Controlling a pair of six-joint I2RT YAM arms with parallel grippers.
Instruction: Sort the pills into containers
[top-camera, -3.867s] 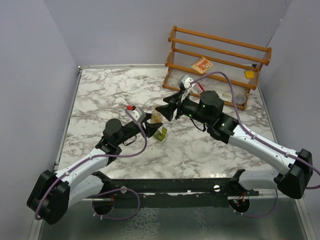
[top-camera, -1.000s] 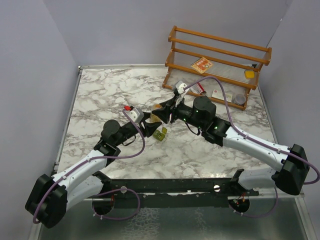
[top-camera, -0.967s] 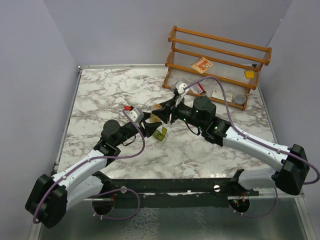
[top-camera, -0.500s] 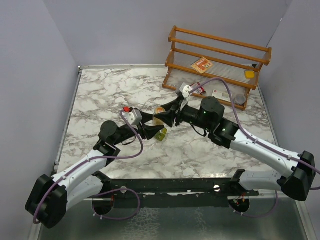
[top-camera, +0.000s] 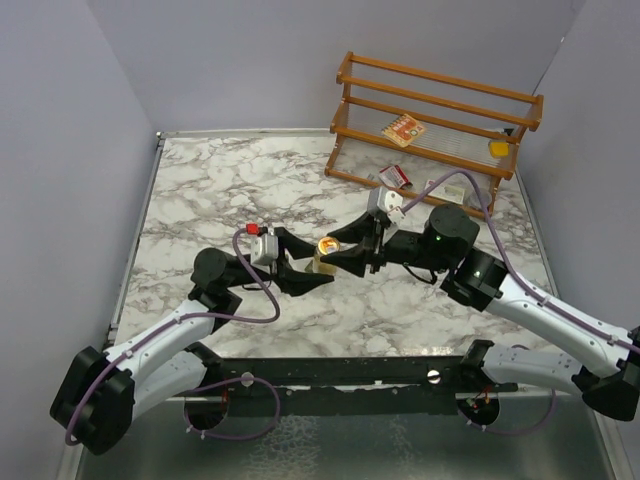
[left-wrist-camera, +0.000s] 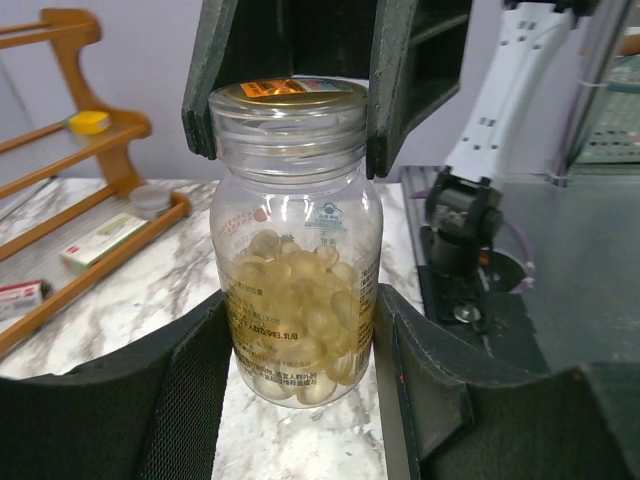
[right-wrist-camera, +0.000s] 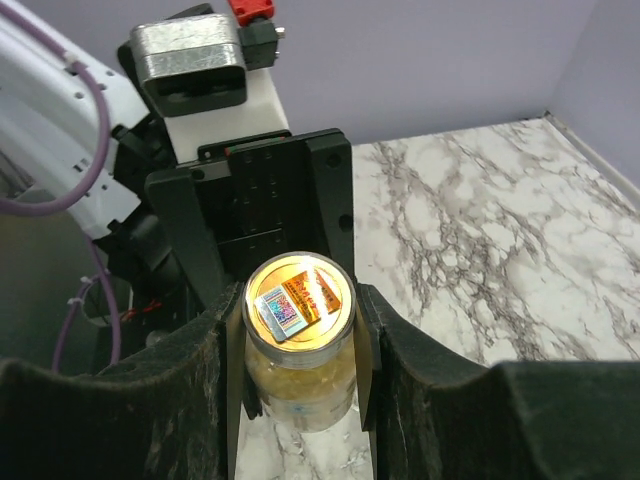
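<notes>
Looking down from the top camera, you had the bottle held between both arms over the middle of the marble table. Your left gripper was clamped on its body and your right gripper was pinched on its cap. No loose pills showed on the table, and only a corner of the green pill box was to be seen, between the left fingers. I judged the sorting not begun: with the cap on, the opening, pouring and dividing were all left to do. On the wooden rack, an orange packet carried print too small to read, as did a red-and-white carton at its foot.

From the left wrist, your left fingers pressed both sides of the bottle, while the right gripper closed on the cap from behind. The pills, pale yellow and round, filled roughly its lower half. Fine lines of print and a small blue mark sat on the clear wall, and none of it was legible.

From the right wrist, your right fingers squeezed the cap from either side, with the left gripper beyond it. The cap top bore an orange sticker and a small blue-and-white square like a code. You could make out no word on either.
</notes>
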